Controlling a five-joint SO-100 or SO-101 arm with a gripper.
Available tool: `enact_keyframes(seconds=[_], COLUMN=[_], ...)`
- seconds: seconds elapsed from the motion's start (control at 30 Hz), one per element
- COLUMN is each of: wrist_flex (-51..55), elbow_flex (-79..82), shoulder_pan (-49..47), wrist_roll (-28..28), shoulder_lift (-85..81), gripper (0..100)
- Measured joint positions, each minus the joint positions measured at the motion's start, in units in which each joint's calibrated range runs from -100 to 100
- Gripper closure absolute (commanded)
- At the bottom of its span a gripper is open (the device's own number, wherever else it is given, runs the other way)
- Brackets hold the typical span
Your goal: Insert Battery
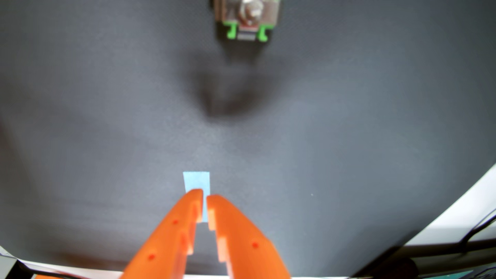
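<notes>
My orange gripper (204,193) reaches in from the bottom edge of the wrist view. Its two fingers stand almost together with only a thin slit between them, and nothing is held. The fingertips hover over a small light-blue rectangle (196,181) that lies flat on the dark grey mat. At the top edge, far from the gripper, sits a small fixture (247,18) with a silvery metal body, a round metal piece on it and two green clips at its near side. I cannot make out a separate battery; the picture is blurred.
The dark grey mat (107,120) covers most of the view, with the arm's shadow (225,94) between the gripper and the fixture. A white table edge (461,209) and dark cables (480,228) show at the lower right.
</notes>
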Motion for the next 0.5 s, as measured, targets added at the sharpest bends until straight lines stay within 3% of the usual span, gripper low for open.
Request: enact_keyframes(seconds=[0.5], wrist_flex=[1.17], elbow_flex=[0.00], shoulder_pan=[-1.07], wrist_roll=[-0.15], shoulder_lift=[0.00], gripper=[98])
